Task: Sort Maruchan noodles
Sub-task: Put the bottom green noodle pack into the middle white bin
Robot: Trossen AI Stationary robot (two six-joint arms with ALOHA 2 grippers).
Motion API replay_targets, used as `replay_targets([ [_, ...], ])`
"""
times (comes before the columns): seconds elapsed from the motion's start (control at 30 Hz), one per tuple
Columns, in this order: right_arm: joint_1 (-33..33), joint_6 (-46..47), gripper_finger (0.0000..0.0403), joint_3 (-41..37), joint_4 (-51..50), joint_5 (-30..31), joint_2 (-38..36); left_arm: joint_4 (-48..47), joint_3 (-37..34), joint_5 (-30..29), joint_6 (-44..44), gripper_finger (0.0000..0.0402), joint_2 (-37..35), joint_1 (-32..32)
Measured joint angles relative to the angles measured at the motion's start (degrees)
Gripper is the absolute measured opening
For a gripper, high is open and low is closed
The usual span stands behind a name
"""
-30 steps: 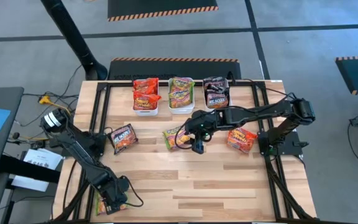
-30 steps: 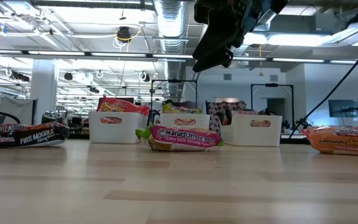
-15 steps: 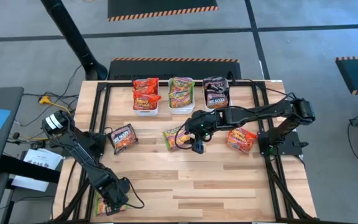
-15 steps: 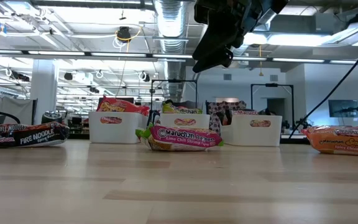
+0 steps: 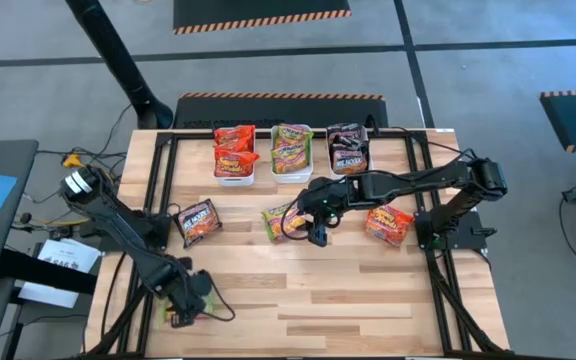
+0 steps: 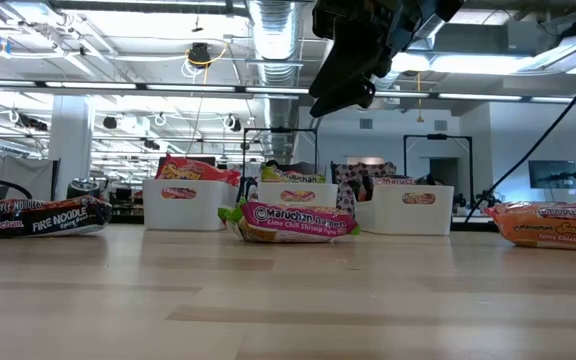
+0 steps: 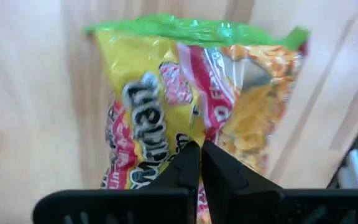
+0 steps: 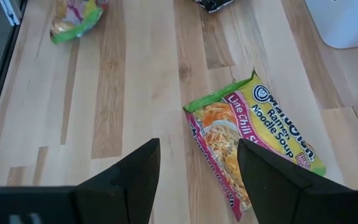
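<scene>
My left gripper [image 5: 182, 300] is shut on a green-yellow Maruchan packet [image 5: 172, 316] near the table's near-left corner; the packet fills the left wrist view [image 7: 197, 99]. My right gripper [image 5: 317, 233] is open and empty above mid-table, just right of a green Lime Chili packet [image 5: 282, 221] that lies flat on the wood. That packet also shows in the right wrist view [image 8: 253, 146] and the low view [image 6: 293, 221]. In the low view the right gripper [image 6: 343, 95] hangs well above the table. My left gripper pinches the green-yellow packet's printed face [image 7: 182, 134] between its two shut fingers, away from the green sealed end [image 7: 191, 28]. The fingers come from above, along the packet's length. Whether the packet is clear of the table, I cannot tell.
Three white bins stand in a row at the far edge, holding red [image 5: 235, 158], green [image 5: 292, 152] and black [image 5: 348, 150] packets. A black Fire Noodle packet [image 5: 198, 222] lies at the left and an orange packet [image 5: 389, 224] at the right. Bare wood fills the near middle.
My left gripper has moved a little toward the table's far edge, now shut on the green-yellow packet, which has gone with it. My right gripper has kept still.
</scene>
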Motion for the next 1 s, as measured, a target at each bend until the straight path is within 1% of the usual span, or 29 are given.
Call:
replay_targets([
  [0.17, 0.0, 0.0, 0.024, 0.0, 0.0, 0.0, 0.0, -0.7, 0.1, -4.0, 8.3, 0.0001, -3.9, 5.8],
  [0.23, 0.0, 0.0, 0.024, 0.0, 0.0, 0.0, 0.0, -0.8, 0.1, -4.2, 11.6, 0.0001, -4.7, 8.4],
  [0.37, 0.0, 0.2, 0.024, 0.0, 0.0, 0.0, 0.0, -1.8, 0.1, -4.2, 18.8, 0.0001, -4.4, 13.7],
  [0.6, 0.0, 0.5, 0.024, 0.0, 0.0, 0.0, 0.0, 1.4, 0.2, -5.5, 28.3, 0.0, -3.7, 21.8],
  [0.73, 0.0, 6.1, 0.024, 0.0, -0.6, -1.1, 0.0, 4.1, 0.2, -5.6, 30.7, 0.0, -3.7, 24.7],
  [0.93, 1.4, 14.9, 0.024, 0.0, -1.1, -8.3, 0.0, 7.2, 0.3, -5.5, 32.3, 0.0, -3.7, 25.7],
  [1.0, 2.3, 16.7, 0.024, 0.0, -1.1, -9.3, 0.0, 8.3, 0.3, -5.5, 32.5, 0.0, -3.7, 25.7],
])
